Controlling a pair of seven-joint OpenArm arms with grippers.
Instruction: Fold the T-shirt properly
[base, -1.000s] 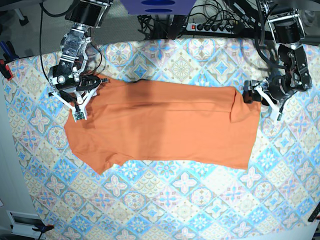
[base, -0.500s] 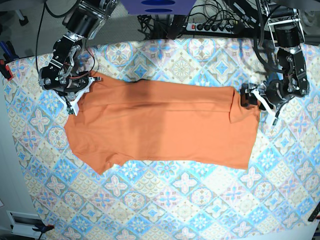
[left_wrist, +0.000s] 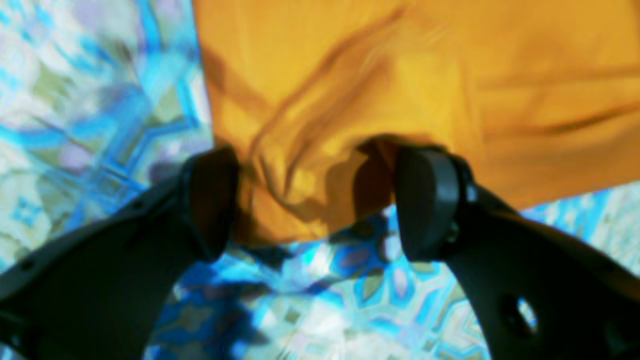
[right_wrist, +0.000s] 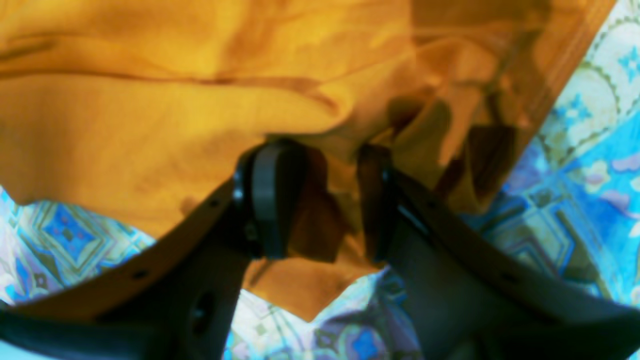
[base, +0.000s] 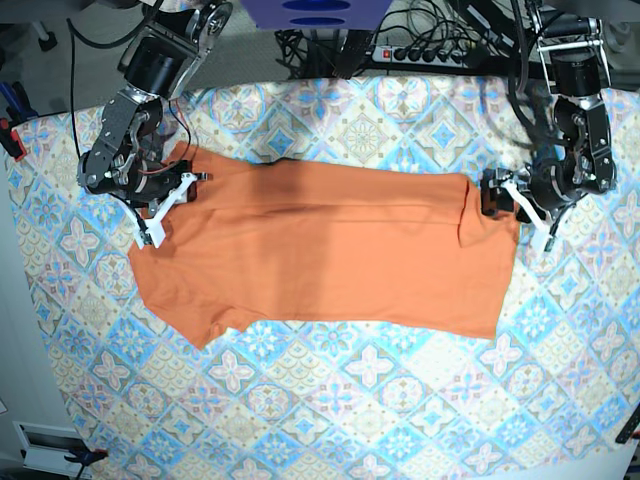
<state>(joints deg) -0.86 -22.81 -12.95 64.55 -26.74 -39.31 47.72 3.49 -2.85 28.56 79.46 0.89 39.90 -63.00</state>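
Patterned cloth (base: 330, 400) in blue, pink and cream tiles covers the whole work surface and is the largest item in the base view; its tiles also fill the lower part of both wrist views. On it lies the T-shirt (base: 320, 255), plain orange, spread flat with its long axis running across the base view. One end reaches the base view's right, where a narrow flap of fabric is turned over onto the body; the other end, with a sleeve pointing toward the near edge, reaches the base view's left. A long shallow crease runs along the upper half of the garment.

Beyond the far edge of the cloth sit a tangle of black cables (base: 440, 30) and a power strip (base: 435, 55), well apart from the shirt.

Left gripper (left_wrist: 315, 202): at the shirt's end on the base view's right (base: 503, 200). Its jaws stand wide apart, straddling a wrinkled corner of orange fabric at the hem; the fabric lies between the fingers (left_wrist: 425, 200), unpinched.

Right gripper (right_wrist: 320, 200): at the shirt's upper corner on the base view's left (base: 165, 205). Its jaws are partly closed with bunched orange fabric gathered between the pads (right_wrist: 267, 200), not yet gripping the T-shirt.
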